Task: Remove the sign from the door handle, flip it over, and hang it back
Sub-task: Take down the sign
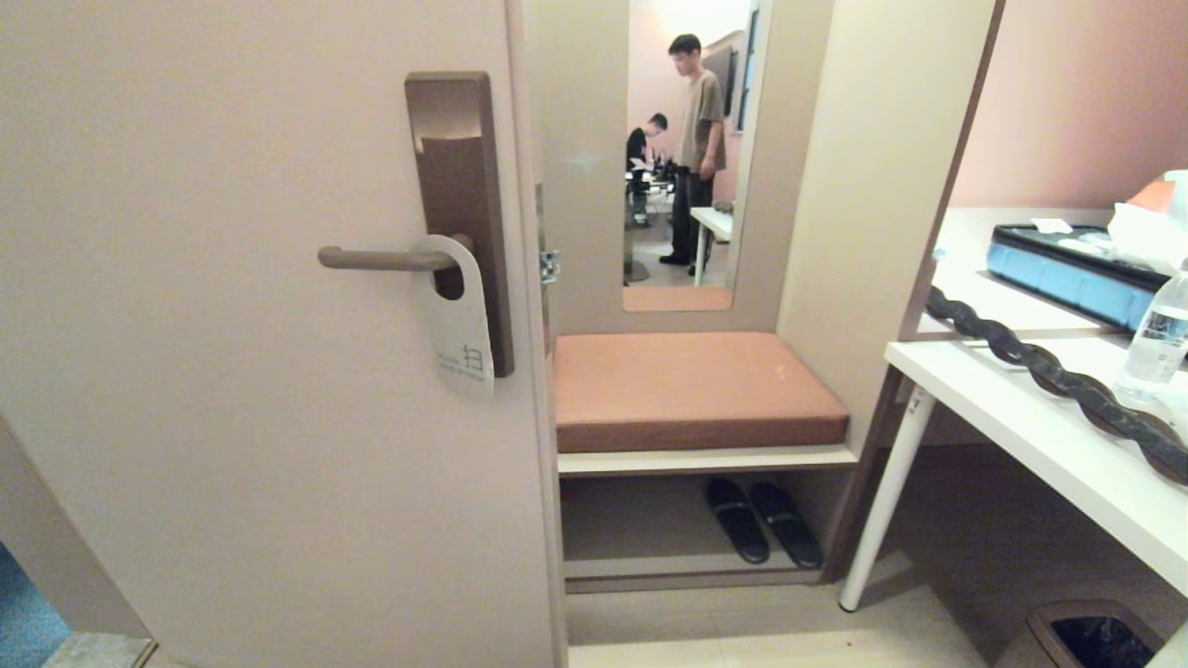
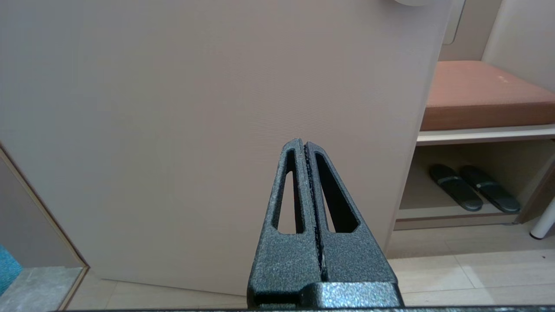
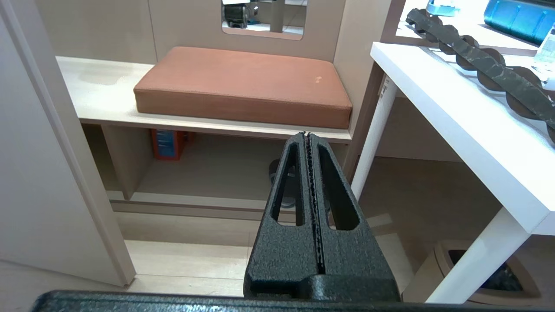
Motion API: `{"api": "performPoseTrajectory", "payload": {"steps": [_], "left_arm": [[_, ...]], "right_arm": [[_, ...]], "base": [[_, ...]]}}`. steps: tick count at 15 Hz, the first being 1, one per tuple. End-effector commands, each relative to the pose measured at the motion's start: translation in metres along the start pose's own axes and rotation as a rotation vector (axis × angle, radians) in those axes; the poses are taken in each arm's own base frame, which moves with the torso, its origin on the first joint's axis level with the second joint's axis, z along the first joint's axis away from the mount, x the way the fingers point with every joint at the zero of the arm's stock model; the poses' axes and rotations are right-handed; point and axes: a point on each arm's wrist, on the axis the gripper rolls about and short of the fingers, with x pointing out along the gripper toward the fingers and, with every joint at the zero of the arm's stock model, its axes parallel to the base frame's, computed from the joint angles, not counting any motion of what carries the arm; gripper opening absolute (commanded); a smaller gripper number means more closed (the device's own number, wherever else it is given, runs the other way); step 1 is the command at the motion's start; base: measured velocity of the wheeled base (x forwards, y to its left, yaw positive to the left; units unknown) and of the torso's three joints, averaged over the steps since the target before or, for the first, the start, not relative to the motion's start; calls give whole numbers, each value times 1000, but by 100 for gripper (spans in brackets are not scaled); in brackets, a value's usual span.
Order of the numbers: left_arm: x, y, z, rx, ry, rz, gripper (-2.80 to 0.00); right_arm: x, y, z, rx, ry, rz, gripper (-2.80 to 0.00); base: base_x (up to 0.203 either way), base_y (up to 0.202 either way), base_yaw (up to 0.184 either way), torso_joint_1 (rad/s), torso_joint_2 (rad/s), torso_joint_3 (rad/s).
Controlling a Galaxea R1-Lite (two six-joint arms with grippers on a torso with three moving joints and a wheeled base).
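The sign [image 1: 459, 334] hangs by its oval hole on the door handle [image 1: 380, 259], white face outward, with a Chinese character near its lower end. The handle is a slim beige lever on a tall brown lock plate [image 1: 461, 158]. Neither arm shows in the head view. My left gripper [image 2: 304, 145] is shut and empty, low in front of the door panel [image 2: 195, 108], well below the handle. My right gripper [image 3: 307, 135] is shut and empty too, facing the bench and the floor beside the door's edge.
Right of the door stands a bench with an orange cushion [image 1: 691, 385], slippers [image 1: 761, 529] beneath it and a mirror [image 1: 682, 148] showing two people. A white desk [image 1: 1049, 436] with a water bottle [image 1: 1155, 343] and a bin [image 1: 1086, 635] are at the right.
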Motion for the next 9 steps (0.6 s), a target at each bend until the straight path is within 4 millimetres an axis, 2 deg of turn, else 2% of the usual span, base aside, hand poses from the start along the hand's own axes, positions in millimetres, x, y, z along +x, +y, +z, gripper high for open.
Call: {"api": "performPoseTrajectory", "payload": {"steps": [1,9], "left_arm": [[0,0,0,1,1,1,-280],[0,0,0,1,1,1,-280]], "right_arm": [[0,0,0,0,0,1,-280],[0,0,0,0,0,1,-280]], "base": [[0,0,0,0,0,0],[0,0,0,0,0,0]]}}
